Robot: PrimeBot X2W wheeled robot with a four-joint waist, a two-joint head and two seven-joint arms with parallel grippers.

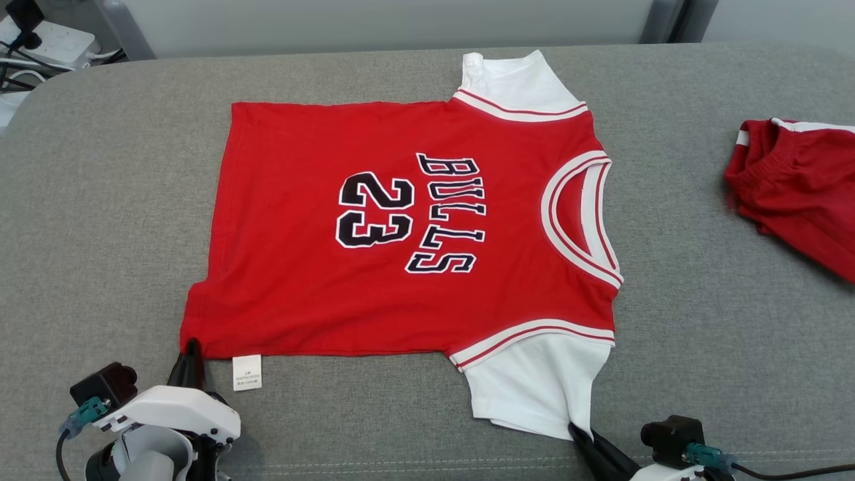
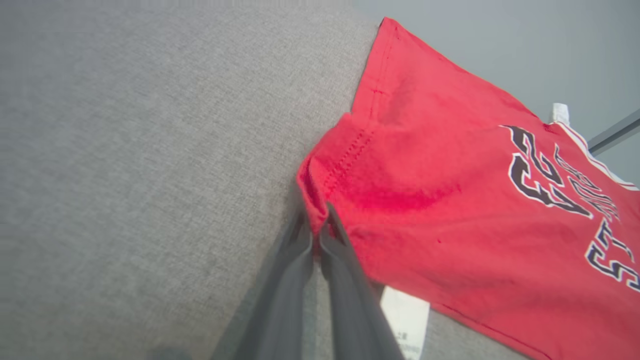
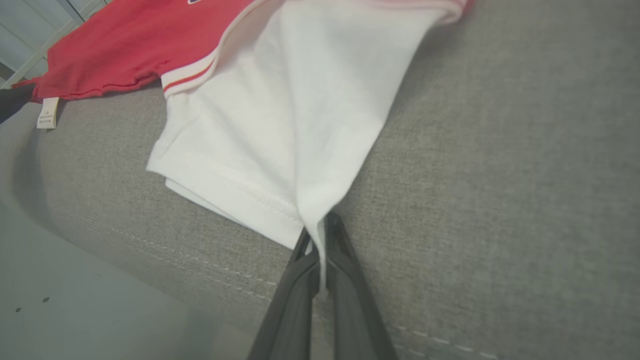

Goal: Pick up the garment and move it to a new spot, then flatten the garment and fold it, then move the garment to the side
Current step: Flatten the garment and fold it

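Grey woven padding (image 1: 100, 200) spreads across your whole workspace. At its centre you see the garment (image 1: 401, 220), a red jersey with white sleeves, lying flat with its collar toward 3 o'clock. Well apart at 3 o'clock sits a crumpled red cloth (image 1: 795, 187). At the garment's 7 o'clock your left gripper (image 1: 192, 349) pinches the red hem corner. At 5 o'clock your right gripper (image 1: 578, 431) is clamped on the white sleeve's tip. A small white label (image 1: 246, 371) lies just beside the left gripper.
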